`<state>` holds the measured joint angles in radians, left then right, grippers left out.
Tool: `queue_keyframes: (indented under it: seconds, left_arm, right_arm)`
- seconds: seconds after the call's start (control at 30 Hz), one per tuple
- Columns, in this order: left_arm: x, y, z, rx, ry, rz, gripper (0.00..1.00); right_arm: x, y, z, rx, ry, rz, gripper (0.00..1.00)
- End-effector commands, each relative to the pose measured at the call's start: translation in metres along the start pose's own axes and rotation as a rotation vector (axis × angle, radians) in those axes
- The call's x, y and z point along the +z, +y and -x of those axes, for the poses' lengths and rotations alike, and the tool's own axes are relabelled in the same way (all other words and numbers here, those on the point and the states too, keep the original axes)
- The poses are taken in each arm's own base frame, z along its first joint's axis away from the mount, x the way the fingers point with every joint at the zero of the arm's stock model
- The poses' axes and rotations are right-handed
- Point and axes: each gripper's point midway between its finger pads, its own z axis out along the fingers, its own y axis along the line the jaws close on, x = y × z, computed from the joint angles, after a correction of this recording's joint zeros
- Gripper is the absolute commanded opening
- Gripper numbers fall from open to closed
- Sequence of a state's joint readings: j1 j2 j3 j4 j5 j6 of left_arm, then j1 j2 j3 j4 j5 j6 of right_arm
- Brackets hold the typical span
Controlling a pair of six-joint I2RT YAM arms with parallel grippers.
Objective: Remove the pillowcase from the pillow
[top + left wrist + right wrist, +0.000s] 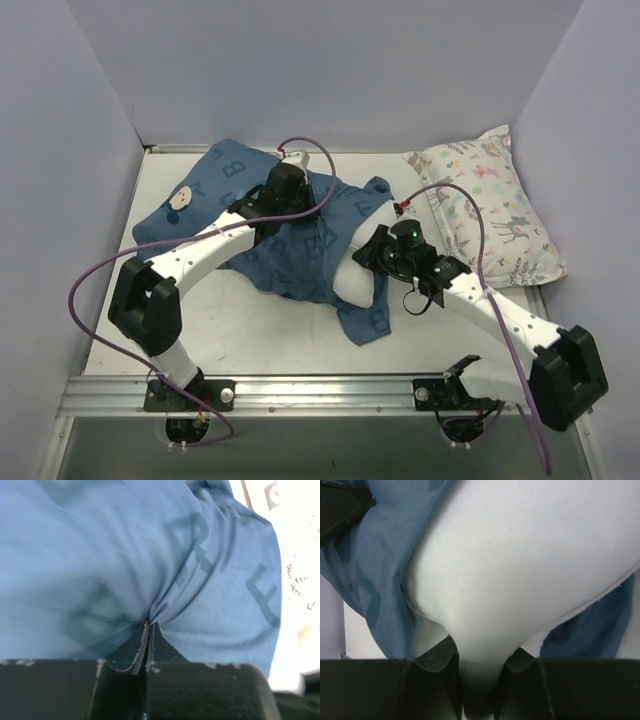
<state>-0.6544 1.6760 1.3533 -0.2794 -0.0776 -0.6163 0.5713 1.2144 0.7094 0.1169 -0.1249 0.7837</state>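
- The left tool [148, 627] is pinched tight on a fold of the pillowcase [100, 555].
- The right tool [477, 670] clamps the exposed white end of the pillow [520, 570].
- Both lie on the desk [250, 330], left of the floral pillow [490, 200].

In the top view most of the pillow [352, 272] lies hidden inside the pillowcase [232, 168]. In the left wrist view the pillowcase fills the picture, blurred and cut off at the top and left edges. The floral pillow [300, 580] at the right edge is washed out and only partly shown.
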Motion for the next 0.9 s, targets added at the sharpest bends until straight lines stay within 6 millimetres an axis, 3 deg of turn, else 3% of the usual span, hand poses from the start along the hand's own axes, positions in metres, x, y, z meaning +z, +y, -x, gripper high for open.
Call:
queue_keyframes:
  seconds: [0.0, 0.13, 0.23, 0.27, 0.33, 0.37, 0.5, 0.53, 0.57, 0.6, 0.67, 0.7, 0.73, 0.8, 0.83, 0.87]
  left_arm:
    - [-0.016, 0.042, 0.025, 0.032, -0.002, 0.137, 0.00]
    - [-0.026, 0.102, 0.060, -0.028, -0.056, 0.266, 0.00]
    - [-0.036, 0.135, 0.080, -0.034, -0.094, 0.362, 0.00]
    - [-0.041, 0.158, 0.090, -0.051, -0.119, 0.424, 0.00]
    - [-0.049, 0.183, 0.103, -0.073, -0.144, 0.487, 0.00]
    - [-0.053, 0.209, 0.109, -0.106, -0.151, 0.538, 0.00]
    - [-0.069, 0.260, 0.123, -0.191, -0.174, 0.621, 0.00]
    - [-0.068, 0.262, 0.124, -0.203, -0.172, 0.612, 0.00]
    - [-0.065, 0.260, 0.123, -0.207, -0.161, 0.592, 0.00]
    - [-0.059, 0.245, 0.123, -0.190, -0.154, 0.544, 0.00]
    - [-0.055, 0.210, 0.121, -0.146, -0.149, 0.447, 0.00]
    - [-0.046, 0.181, 0.110, -0.094, -0.137, 0.384, 0.05]
    - [-0.046, 0.163, 0.107, -0.074, -0.136, 0.332, 0.29]
    - [-0.056, 0.131, 0.098, -0.052, -0.157, 0.249, 0.52]
    - [-0.070, 0.105, 0.097, -0.035, -0.181, 0.181, 0.70]
    - [-0.076, 0.097, 0.094, -0.038, -0.193, 0.151, 0.74]
  right_arm:
    - [-0.041, -0.010, 0.050, -0.074, -0.181, -0.128, 0.00]
    - [-0.076, -0.021, 0.069, -0.101, -0.251, -0.205, 0.00]
    - [-0.097, -0.023, 0.078, -0.098, -0.284, -0.210, 0.00]
    - [-0.102, -0.027, 0.082, -0.089, -0.294, -0.217, 0.00]
    - [-0.115, -0.027, 0.088, -0.083, -0.314, -0.214, 0.00]
    - [-0.120, -0.031, 0.092, -0.076, -0.323, -0.217, 0.00]
    - [-0.138, -0.034, 0.104, -0.063, -0.366, -0.224, 0.00]
    - [-0.140, -0.031, 0.107, -0.067, -0.368, -0.215, 0.00]
    - [-0.140, -0.028, 0.108, -0.065, -0.363, -0.205, 0.00]
    - [-0.137, -0.023, 0.105, -0.068, -0.338, -0.180, 0.00]
    - [-0.130, -0.013, 0.108, -0.066, -0.322, -0.150, 0.00]
    - [-0.123, -0.007, 0.106, -0.074, -0.298, -0.135, 0.00]
    - [-0.122, -0.001, 0.109, -0.077, -0.300, -0.124, 0.00]
    - [-0.124, 0.013, 0.121, -0.091, -0.317, -0.108, 0.00]
    - [-0.126, 0.018, 0.124, -0.101, -0.327, -0.104, 0.00]
    - [-0.126, 0.021, 0.127, -0.105, -0.327, -0.103, 0.00]
